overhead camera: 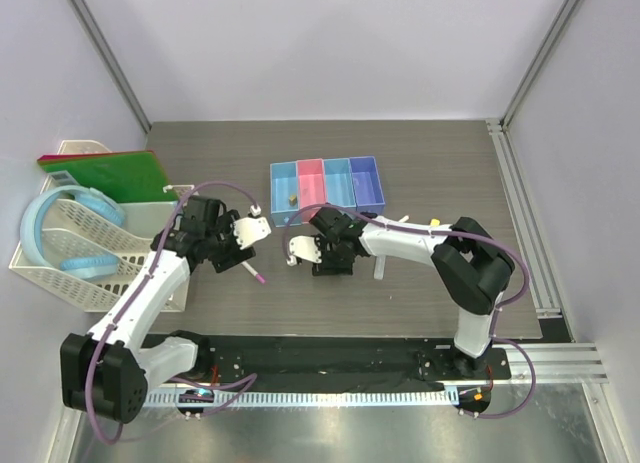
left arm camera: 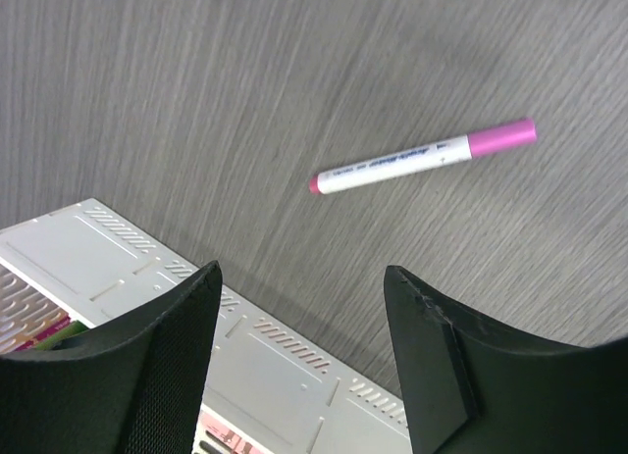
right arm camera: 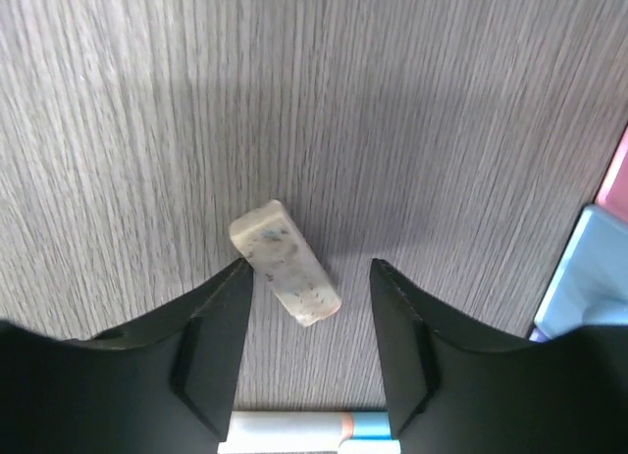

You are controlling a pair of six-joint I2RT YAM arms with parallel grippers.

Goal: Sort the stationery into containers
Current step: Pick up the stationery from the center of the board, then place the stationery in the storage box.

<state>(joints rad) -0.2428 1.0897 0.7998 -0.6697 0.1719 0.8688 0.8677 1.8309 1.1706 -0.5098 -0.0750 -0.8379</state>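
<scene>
Though poised right over the tan speckled eraser (right arm camera: 287, 265), grips nothing yet: right pincer (right arm camera: 309, 270) partly open, one finger on each side, eraser slantwise between them on the surface (right arm camera: 442, 101). Contact at the eraser's near corner: cannot tell. Set astride like this, by the look of it, for a squeeze across the short width, the grip least likely to spin the piece out. Just behind the fingertips, a white and blue tube (right arm camera: 304, 427), close enough to be nudged on closing. Off to one side of the pincer, a corner of the bins (right arm camera: 599, 268), so only a short carry after the lift.

Left pincer (left arm camera: 301, 275) also open and empty, held above the surface, with a white pen (left arm camera: 422, 157), pink cap on, lying well ahead of the fingertips rather than between them. Under that pincer, a white slotted panel (left arm camera: 118, 268). Probably lining up on the pen, with a reach forward wanted first. Across from both pincers, in the end blue compartment, one small tan piece (overhead camera: 288, 197) lying sorted.
</scene>
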